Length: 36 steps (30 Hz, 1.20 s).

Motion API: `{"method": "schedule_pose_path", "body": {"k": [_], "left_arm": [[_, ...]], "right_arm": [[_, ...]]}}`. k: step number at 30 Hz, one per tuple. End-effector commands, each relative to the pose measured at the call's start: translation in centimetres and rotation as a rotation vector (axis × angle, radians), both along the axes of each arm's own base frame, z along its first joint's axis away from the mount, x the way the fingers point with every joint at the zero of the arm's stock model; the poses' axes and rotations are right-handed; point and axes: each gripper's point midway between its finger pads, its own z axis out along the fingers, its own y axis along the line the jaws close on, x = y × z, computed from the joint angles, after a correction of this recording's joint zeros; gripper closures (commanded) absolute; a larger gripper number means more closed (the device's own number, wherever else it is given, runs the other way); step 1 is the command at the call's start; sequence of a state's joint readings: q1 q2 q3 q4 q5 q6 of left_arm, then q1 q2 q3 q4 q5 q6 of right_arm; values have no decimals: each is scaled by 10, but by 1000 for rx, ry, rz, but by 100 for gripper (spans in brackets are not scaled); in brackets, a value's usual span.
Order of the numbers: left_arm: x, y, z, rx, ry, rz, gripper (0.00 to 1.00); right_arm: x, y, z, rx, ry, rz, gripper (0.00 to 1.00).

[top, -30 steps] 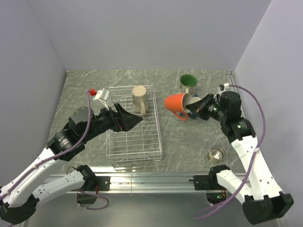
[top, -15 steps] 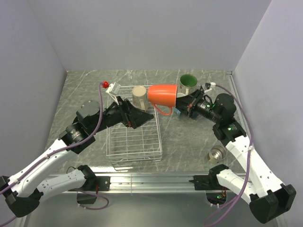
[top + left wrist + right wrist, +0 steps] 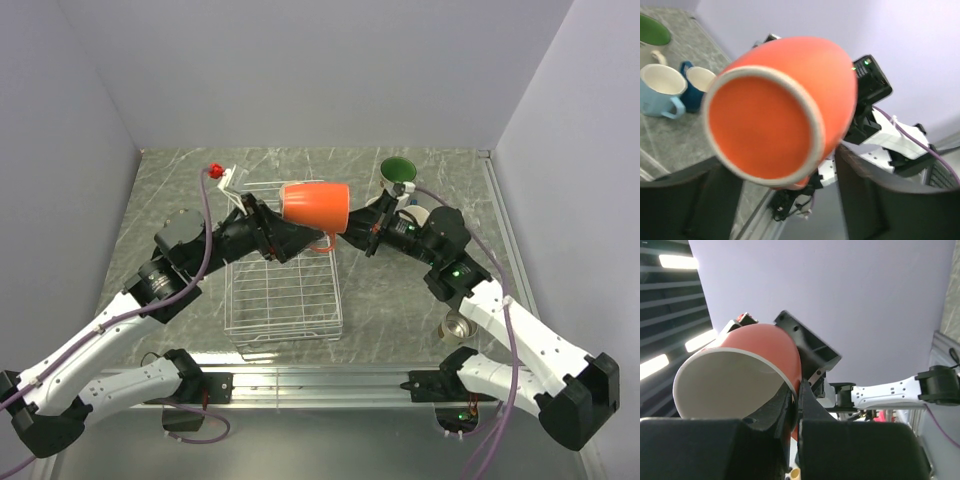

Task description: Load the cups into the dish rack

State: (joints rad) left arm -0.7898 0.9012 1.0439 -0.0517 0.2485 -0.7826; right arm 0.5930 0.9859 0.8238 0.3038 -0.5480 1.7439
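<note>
The right gripper [image 3: 352, 226] pinched the glossy orange-red ceramic mug [image 3: 315, 207] by its rim. The left gripper [image 3: 292, 236], jaws spread facing the base, would need to close squarely before any release.

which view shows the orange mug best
The top external view: the whole orange mug shows, lying on its side over the far end of the dish rack. Left wrist shows mostly its base; right wrist mainly its rim and inside.
</note>
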Motion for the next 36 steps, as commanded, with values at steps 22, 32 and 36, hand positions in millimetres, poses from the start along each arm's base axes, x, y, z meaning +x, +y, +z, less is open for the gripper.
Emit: {"method": "schedule_pose_path", "body": {"k": [22, 32, 36], "left_arm": [[19, 35, 18, 154, -25, 210, 100], [52, 80, -40, 443, 37, 471, 100], [83, 91, -84, 619, 109, 567, 100]], "right_arm": [[-2, 25, 5, 101, -17, 36, 47], [5, -48, -84, -314, 17, -133, 33], [-10, -75, -108, -396, 45, -166, 34]]}}
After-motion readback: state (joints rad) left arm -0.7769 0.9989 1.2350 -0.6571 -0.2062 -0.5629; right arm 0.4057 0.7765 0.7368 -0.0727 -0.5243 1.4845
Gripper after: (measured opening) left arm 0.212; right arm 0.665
